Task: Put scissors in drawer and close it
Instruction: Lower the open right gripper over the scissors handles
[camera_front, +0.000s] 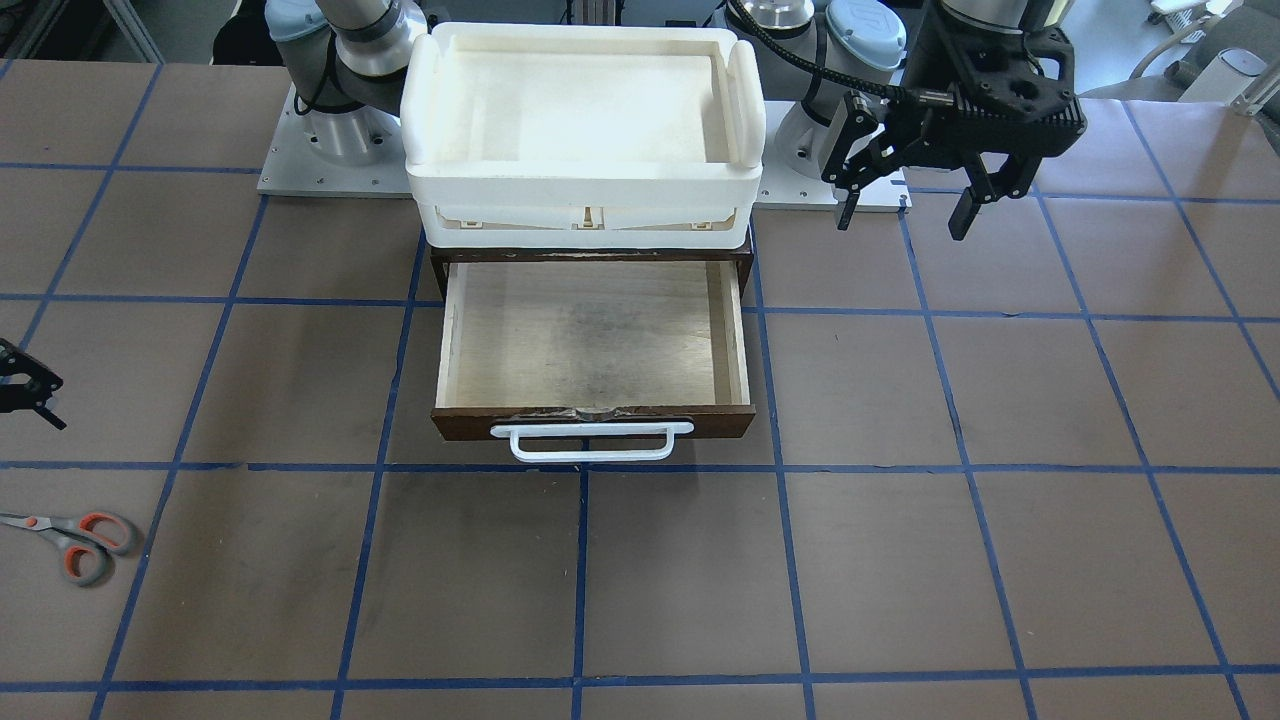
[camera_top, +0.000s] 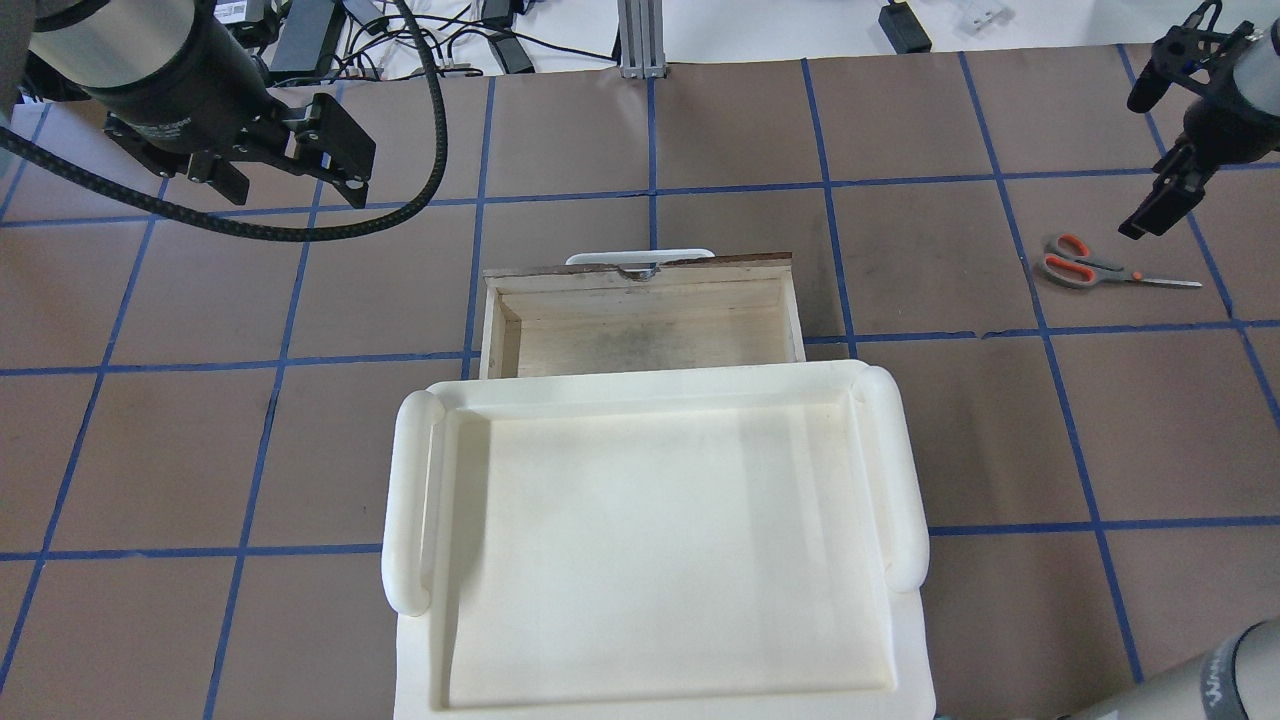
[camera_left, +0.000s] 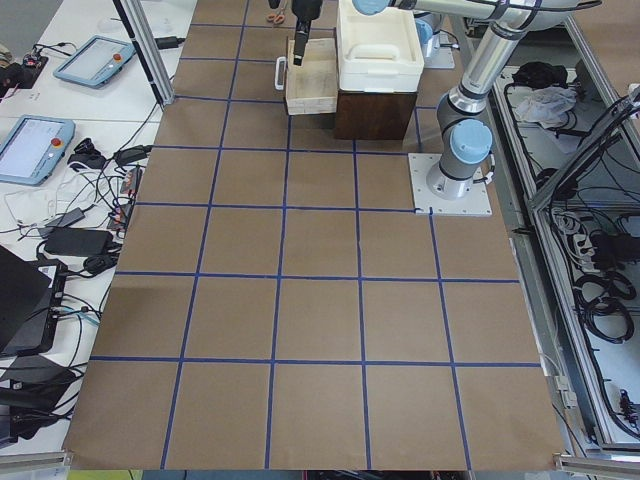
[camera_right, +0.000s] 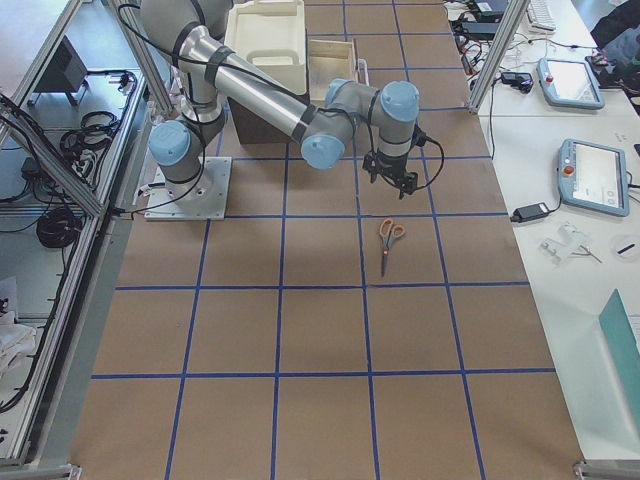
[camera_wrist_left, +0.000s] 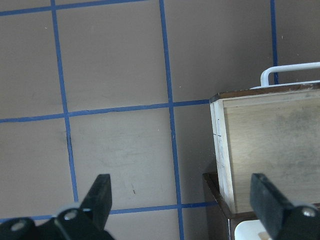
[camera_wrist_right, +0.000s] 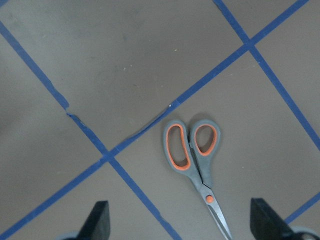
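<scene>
Right gripper (camera_wrist_right: 181, 222) hovers, fingers (camera_wrist_right: 265, 222) wide, over the scissors (camera_wrist_right: 201, 175); left gripper (camera_front: 903, 218), fingers (camera_front: 962, 215) wide, hangs beside the open drawer (camera_front: 590, 330).

Below the right gripper (camera_wrist_right: 180, 227), framed between its wide-spread fingers, the scissors (camera_wrist_right: 194, 152) lie flat on the table (camera_wrist_right: 100, 60), with bare surface all round them. From this gripper toward the left arm, flat table runs to the drawer (camera_front: 447, 340), which is pulled out and uncovered from above. At the drawer's back edge the white foam tray (camera_front: 580, 188) stands taller. The left gripper (camera_front: 905, 218), fingers apart, hangs beyond the drawer's far side wall, not touching it.
</scene>
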